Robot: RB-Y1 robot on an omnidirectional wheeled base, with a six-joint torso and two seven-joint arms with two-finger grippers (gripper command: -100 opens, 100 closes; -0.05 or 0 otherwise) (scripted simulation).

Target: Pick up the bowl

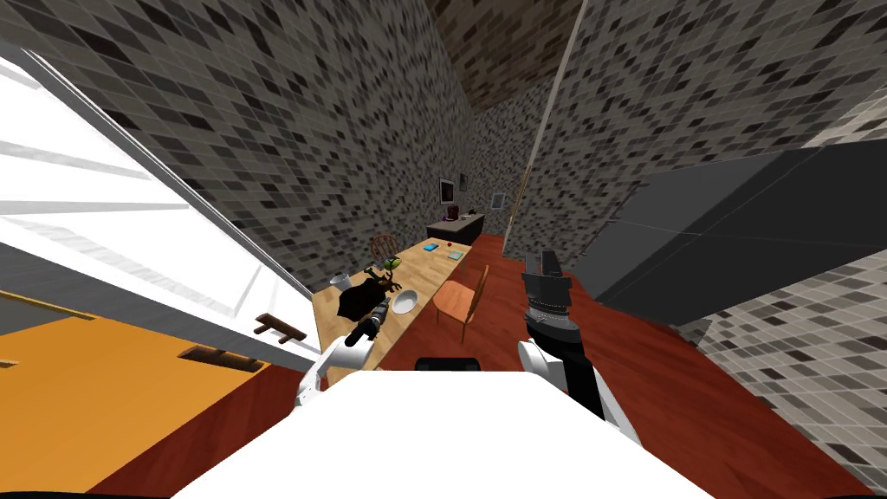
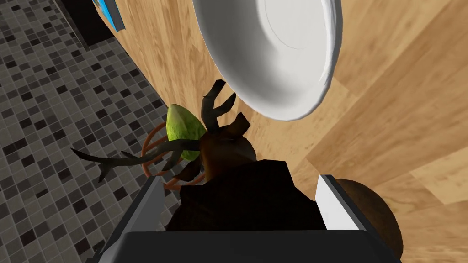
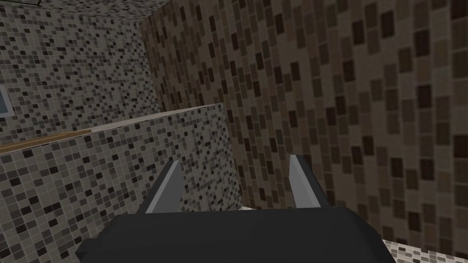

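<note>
With the left gripper (image 2: 240, 179) over the wooden table (image 2: 411, 114); fingers (image 2: 153, 201) spread wide; gripping nothing. Between the fingers and partly below them, a dark brown deer figure (image 2: 228, 146) with branched antlers; contact with it not determinable. Beyond the fingertips, past the antlers, the white bowl (image 2: 274, 50); upright on the table, just beside the figure, apart from both fingers; in the head view, near the table edge facing an orange chair (image 1: 457, 299). Behind the antlers, a green object (image 2: 183, 128) and a round-backed chair (image 2: 151, 150). Further back on the table, towards the wall, a white mug (image 1: 340, 281). Right gripper (image 3: 234, 160) raised clear of the table, off to the right; fingers parted, nothing between them.
</note>
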